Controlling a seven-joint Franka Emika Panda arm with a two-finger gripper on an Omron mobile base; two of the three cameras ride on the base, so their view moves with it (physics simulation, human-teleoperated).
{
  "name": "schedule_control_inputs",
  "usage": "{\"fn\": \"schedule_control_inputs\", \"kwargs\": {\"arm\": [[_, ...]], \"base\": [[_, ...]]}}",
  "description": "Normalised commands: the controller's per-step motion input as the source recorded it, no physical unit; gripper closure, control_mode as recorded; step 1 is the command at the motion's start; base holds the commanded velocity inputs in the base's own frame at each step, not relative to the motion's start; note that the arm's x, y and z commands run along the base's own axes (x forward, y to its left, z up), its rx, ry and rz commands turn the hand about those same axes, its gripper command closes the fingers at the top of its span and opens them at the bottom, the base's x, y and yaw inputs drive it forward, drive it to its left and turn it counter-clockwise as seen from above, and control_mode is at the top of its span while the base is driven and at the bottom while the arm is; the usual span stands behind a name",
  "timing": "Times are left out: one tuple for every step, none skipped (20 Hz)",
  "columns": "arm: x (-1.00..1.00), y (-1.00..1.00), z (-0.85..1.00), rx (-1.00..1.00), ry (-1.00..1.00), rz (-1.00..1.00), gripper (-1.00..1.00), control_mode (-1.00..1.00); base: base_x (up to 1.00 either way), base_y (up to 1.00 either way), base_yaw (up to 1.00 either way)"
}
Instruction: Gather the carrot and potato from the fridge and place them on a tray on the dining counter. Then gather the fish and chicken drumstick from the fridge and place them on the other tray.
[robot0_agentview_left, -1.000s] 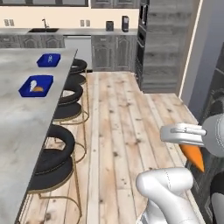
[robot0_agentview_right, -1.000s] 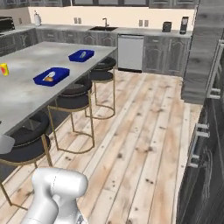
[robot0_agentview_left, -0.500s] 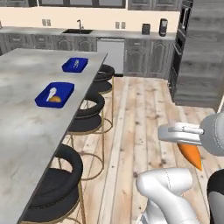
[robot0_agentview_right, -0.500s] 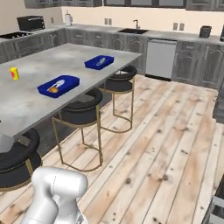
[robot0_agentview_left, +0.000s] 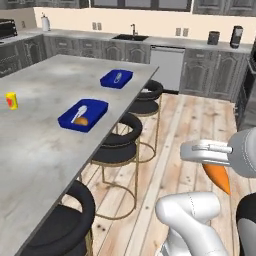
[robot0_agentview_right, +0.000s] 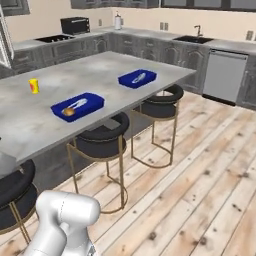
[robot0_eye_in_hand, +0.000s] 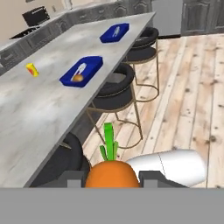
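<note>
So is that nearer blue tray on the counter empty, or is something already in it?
Not empty. The nearer blue tray already holds a small orange-brown item and a pale one beside it; what they are is too small to tell.

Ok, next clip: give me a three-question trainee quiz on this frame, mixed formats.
1. True or false: the hand is shut on the carrot.
2. How many blue trays lie on the dining counter? A) one B) two C) three
3. Fill in: the nearer tray holds a white item and an ____ one.

Key: 1 true; 2 B, counting the farther tray; 3 orange.
</note>
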Motion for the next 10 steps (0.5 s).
{"fn": "schedule_control_inputs", "kwargs": {"arm": [[0.0, 0.0, 0.0, 0.0, 0.0, 0.0, 1.0, 1.0], [0.0, 0.0, 0.0, 0.0, 0.0, 0.0, 1.0, 1.0], [0.0, 0.0, 0.0, 0.0, 0.0, 0.0, 1.0, 1.0], [0.0, 0.0, 0.0, 0.0, 0.0, 0.0, 1.0, 1.0], [0.0, 0.0, 0.0, 0.0, 0.0, 0.0, 1.0, 1.0], [0.0, 0.0, 0.0, 0.0, 0.0, 0.0, 1.0, 1.0], [0.0, 0.0, 0.0, 0.0, 0.0, 0.0, 1.0, 1.0], [0.0, 0.0, 0.0, 0.0, 0.0, 0.0, 1.0, 1.0], [0.0, 0.0, 0.0, 0.0, 0.0, 0.0, 1.0, 1.0], [0.0, 0.0, 0.0, 0.0, 0.0, 0.0, 1.0, 1.0]], "base": [[0.56, -0.32, 0.39], [0.55, -0.31, 0.39], [0.54, -0.3, 0.4], [0.54, -0.29, 0.4], [0.53, -0.3, 0.4], [0.52, -0.29, 0.4], [0.52, -0.29, 0.41], [0.51, -0.28, 0.41], [0.51, -0.28, 0.41], [0.5, -0.26, 0.42]]}}
